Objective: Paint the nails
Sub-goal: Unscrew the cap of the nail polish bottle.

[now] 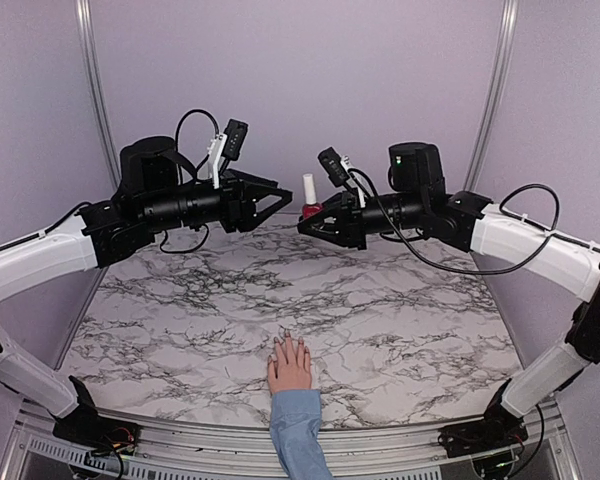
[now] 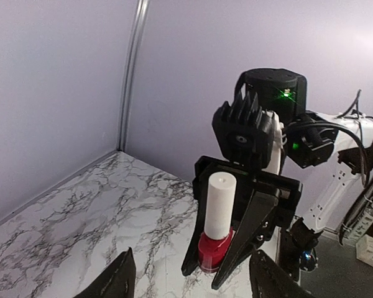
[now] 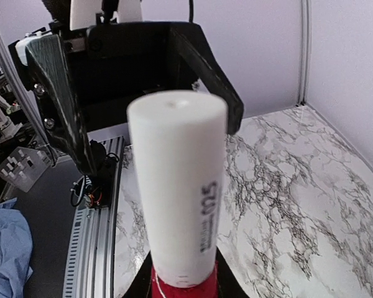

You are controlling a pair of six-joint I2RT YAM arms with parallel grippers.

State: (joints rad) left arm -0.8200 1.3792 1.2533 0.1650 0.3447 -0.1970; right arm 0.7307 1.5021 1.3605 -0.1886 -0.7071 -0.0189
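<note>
Bottle (image 2: 217,214) tight within right tool (image 2: 205,274).

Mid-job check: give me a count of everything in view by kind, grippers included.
Grippers: 2, the left gripper open, the right gripper shut on the polish bottle
Dark red polish bottle with white cap: 1
Pale pink hand with blue sleeve: 1
Total: 4

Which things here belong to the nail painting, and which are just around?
Job: nails on the hand; red polish bottle with white cap, held by the right gripper; left gripper, open, facing the cap.
Just around: marble table; blue sleeve; purple walls.
</note>
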